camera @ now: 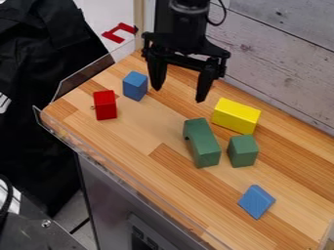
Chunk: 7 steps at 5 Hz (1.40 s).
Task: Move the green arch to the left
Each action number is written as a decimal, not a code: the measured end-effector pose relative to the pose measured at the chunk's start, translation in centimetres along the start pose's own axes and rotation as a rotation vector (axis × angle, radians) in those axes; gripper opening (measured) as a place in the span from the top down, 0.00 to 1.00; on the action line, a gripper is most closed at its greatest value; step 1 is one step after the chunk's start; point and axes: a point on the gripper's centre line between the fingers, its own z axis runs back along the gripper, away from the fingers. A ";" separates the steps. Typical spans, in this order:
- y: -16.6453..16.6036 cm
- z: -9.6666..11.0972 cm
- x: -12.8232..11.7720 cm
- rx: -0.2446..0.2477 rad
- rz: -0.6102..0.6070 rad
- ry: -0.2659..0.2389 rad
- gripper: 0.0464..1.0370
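Fingers point(207, 80) spread wide apart, pointing down with nothing between them: that's how I have the gripper point(178, 95), hanging over the far part of the table point(156, 183) in my camera view. The arm point(184, 22) comes in from the top edge above it.

The green arch point(203, 145) sits around the middle of the wooden surface, nearer to me than the gripper and a little to the right of it as I look. It lies with its long side running away from me, and I can make out its notch on the left-hand face. The fingers are well apart from it.

Just to the right of the arch I have a green block point(242, 151), shorter and boxy, with a narrow gap between the two. Behind that pair, toward the wall point(287, 53) of grey planks, lies a yellow block point(236, 116). Nearer me, at lower right, is a small blue piece point(256, 201), set at an angle.

Over on the left part of the table I see a red block point(105, 105), with a blue block point(135, 86) behind it and to its right, near the gripper. Beyond the table's far left end, outside its clear rim point(85, 75), there's another red piece point(118, 32).
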 end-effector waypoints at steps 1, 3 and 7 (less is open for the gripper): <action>-0.2 0.1 -0.2 0.021 0.163 -0.018 0.04; -0.3 -0.9 -0.8 0.000 0.351 -0.013 0.04; -2.3 -1.6 -0.9 -0.105 0.404 -0.014 0.04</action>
